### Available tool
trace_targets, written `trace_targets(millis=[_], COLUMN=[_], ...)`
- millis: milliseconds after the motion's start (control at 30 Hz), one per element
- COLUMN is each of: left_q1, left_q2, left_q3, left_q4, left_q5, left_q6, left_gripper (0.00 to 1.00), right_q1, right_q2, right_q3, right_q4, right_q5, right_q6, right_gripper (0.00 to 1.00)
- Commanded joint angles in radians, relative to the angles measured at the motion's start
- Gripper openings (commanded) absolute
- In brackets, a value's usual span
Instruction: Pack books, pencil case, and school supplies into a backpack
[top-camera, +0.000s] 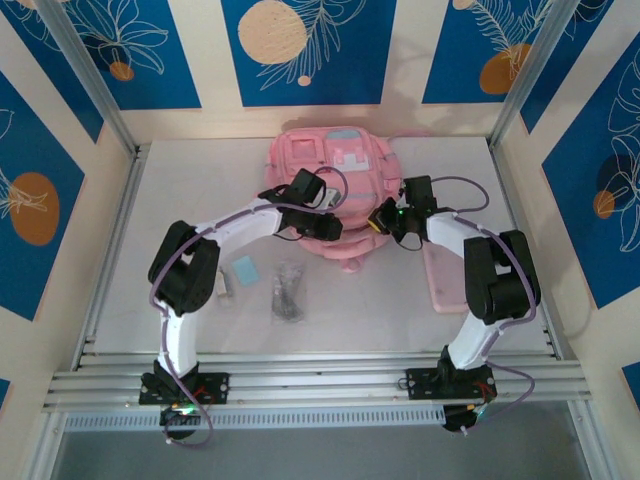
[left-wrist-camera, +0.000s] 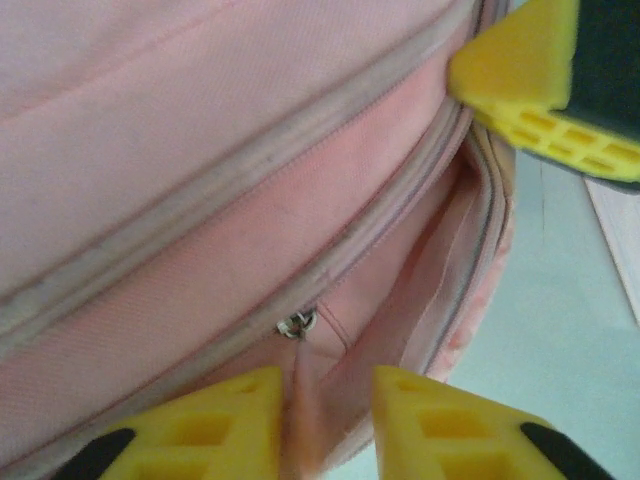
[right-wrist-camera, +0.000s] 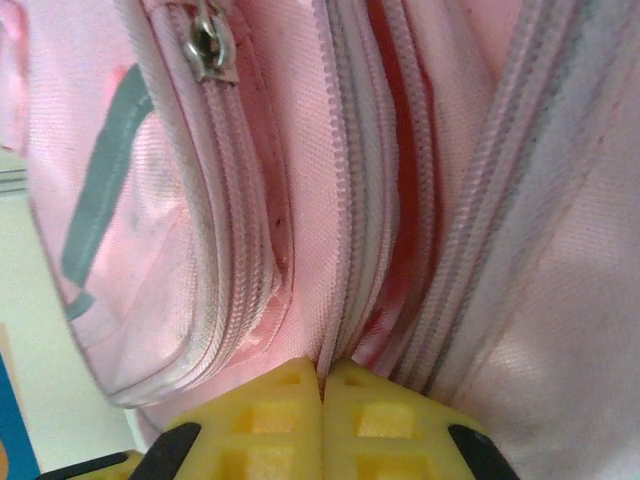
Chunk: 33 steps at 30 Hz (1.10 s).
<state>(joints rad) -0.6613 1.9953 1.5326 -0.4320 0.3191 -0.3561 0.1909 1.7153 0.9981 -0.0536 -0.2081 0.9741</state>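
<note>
The pink backpack (top-camera: 330, 165) lies at the back middle of the table, its near end towards both grippers. My left gripper (top-camera: 335, 232) is at that near end. In the left wrist view its jaws (left-wrist-camera: 325, 400) stand apart, and the pink pull strap of a zip slider (left-wrist-camera: 296, 323) hangs between them against the left finger. My right gripper (right-wrist-camera: 322, 375) is shut on the edge of the backpack's (right-wrist-camera: 300, 200) open zip, and one of its yellow fingers (left-wrist-camera: 530, 70) also reaches into the left wrist view. The pencil case (top-camera: 445, 280) lies at the right. The books are hidden.
On the table left of centre lie a light-blue square (top-camera: 244, 268), a clear packet of dark items (top-camera: 288, 292) and a tiny white piece (top-camera: 226, 285). Patterned walls and metal rails close the table in on three sides.
</note>
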Motion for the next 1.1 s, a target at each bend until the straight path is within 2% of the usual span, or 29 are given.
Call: trace_targets(millis=[0,200,300,367,467,567,733,867,1000,1067], left_q1=[0.000,-0.003,-0.002,-0.002,0.015,0.081,0.222,0.247,0.225,0.178], left_q2=[0.040,0.096,0.112,0.111,0.075,0.025,-0.046,-0.067,-0.081,-0.110], left_q3=[0.047,0.085,0.080,0.076,0.052,0.016,-0.025,-0.017,-0.019,-0.016], left_q4=[-0.053,-0.125,-0.145,-0.155,-0.156,-0.179,-0.250,-0.268,-0.234,-0.210], left_q5=[0.028,0.015,0.019,-0.005,-0.076,-0.129,-0.136,-0.163,-0.015,0.041], left_q6=[0.014,0.042,0.049,0.058,0.079,0.128,0.197,0.221,0.183,0.158], left_gripper=[0.34,0.31,0.17,0.00,0.00,0.00,0.00,0.00,0.00,0.00], right_q1=[0.017,0.021,0.022,0.020,0.011,-0.016,-0.063,-0.094,-0.127,-0.145], right_q2=[-0.043,-0.037,-0.045,-0.054,-0.071,-0.092,-0.115,-0.090,-0.038,-0.017], right_q3=[0.006,0.019,0.021,0.022,0.026,0.035,0.070,0.112,0.178,0.219], right_q4=[0.071,0.067,0.063,0.058,0.042,0.002,-0.089,-0.106,-0.104,-0.111], right_q5=[0.000,-0.001,0.007,0.013,0.005,-0.025,-0.030,-0.047,-0.066,-0.069], right_q6=[-0.020,-0.023,-0.030,-0.038,-0.072,-0.131,-0.232,-0.263,-0.266,-0.245], right_gripper=[0.00,0.00,0.00,0.00,0.00,0.00,0.00,0.00,0.00,0.00])
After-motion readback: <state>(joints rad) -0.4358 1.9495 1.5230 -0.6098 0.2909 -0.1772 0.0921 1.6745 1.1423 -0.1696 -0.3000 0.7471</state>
